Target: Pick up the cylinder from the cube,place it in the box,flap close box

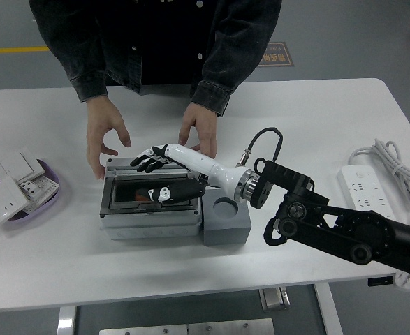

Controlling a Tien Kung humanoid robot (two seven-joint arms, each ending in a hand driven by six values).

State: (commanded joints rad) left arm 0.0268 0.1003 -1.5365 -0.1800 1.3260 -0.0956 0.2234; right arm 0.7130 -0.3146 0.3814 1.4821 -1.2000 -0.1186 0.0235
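one robot arm is at work, coming in from the right across the white table. its right hand lies flat over the grey box, fingers stretched out and slightly spread along the far edge of the lid, thumb resting lower on the dark window of the lid. the hand grips nothing; it only presses on the lid, which sits lowered over the box opening, looking nearly or fully shut.

through the window, just left of the thumb, a small patch of orange shows: the cylinder lies inside the box, mostly hidden by the lid and the hand.

touching the box on its right side stands the grey cube, its round socket on top bare.

a person in a dark jacket stands at the far side. one of the person's hands is at the box's far left corner, fingers curved downward, and the other is just behind the box's far right, fingers pointing down near the robot's forearm.

at the table's left edge sits a purple dish holding white wall switches. on the right lie a white power strip and its coiled cord.
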